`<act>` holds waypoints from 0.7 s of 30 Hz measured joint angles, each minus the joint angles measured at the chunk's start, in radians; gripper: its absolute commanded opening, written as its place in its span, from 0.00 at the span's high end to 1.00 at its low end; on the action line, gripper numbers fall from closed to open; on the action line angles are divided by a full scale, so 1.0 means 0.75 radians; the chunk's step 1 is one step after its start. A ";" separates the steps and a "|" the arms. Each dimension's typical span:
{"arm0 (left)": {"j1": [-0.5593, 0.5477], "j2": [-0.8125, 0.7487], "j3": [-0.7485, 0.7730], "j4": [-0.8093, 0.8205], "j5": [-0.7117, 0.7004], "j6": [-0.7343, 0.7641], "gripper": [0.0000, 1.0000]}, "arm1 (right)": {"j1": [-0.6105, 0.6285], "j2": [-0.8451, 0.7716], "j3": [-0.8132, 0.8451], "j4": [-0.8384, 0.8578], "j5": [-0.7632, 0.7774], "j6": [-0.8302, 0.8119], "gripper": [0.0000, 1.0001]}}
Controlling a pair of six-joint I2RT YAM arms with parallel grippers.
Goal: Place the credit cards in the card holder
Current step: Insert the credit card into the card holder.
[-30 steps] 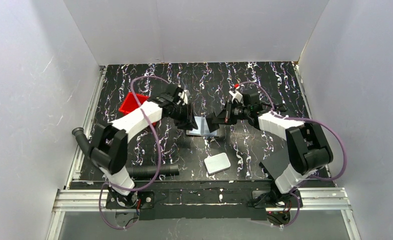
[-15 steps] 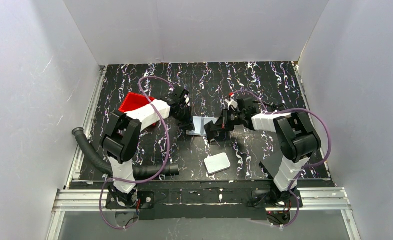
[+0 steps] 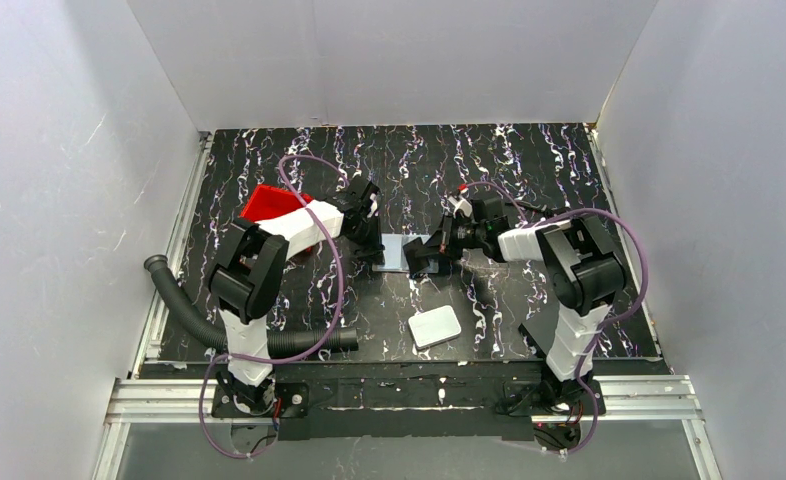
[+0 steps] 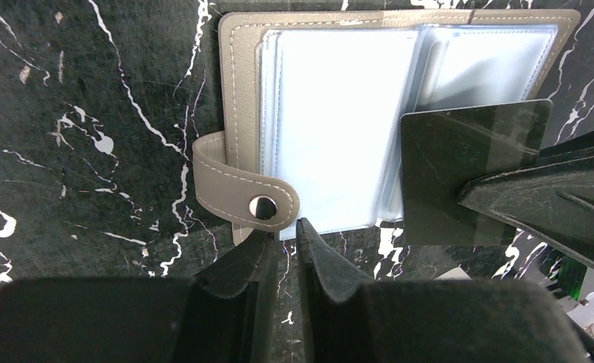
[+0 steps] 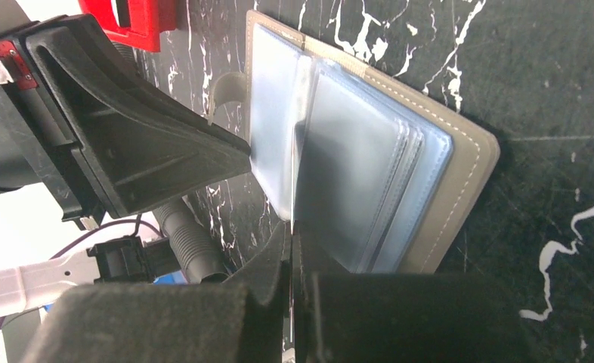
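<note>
Left wrist: card [image 4: 460,151] clamped in R gripper [image 5: 292,234] was brought up to holder [image 4: 237,91], so slotting's next. L gripper [image 4: 286,238]: nearly closed, at holder's edge.

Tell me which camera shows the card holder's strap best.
Left wrist: the strap and its snap lie unobstructed across the open card holder edge. Right wrist shows only a sliver behind the left fingers; top external shows the holder as a pale patch, strap indiscernible.
</note>
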 measured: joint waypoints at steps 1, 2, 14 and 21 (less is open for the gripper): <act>0.000 0.002 0.000 0.001 -0.001 0.000 0.87 | 0.000 0.005 0.000 0.013 -0.001 0.004 0.99; -0.001 0.004 0.000 0.002 -0.002 -0.001 0.87 | 0.000 0.010 0.001 0.028 -0.004 0.012 0.99; -0.005 0.015 0.000 0.005 -0.006 -0.003 0.88 | 0.004 0.090 0.008 0.221 -0.024 0.109 0.99; -0.006 0.015 0.000 0.005 -0.007 -0.004 0.88 | 0.012 0.096 0.015 0.287 -0.003 0.129 0.99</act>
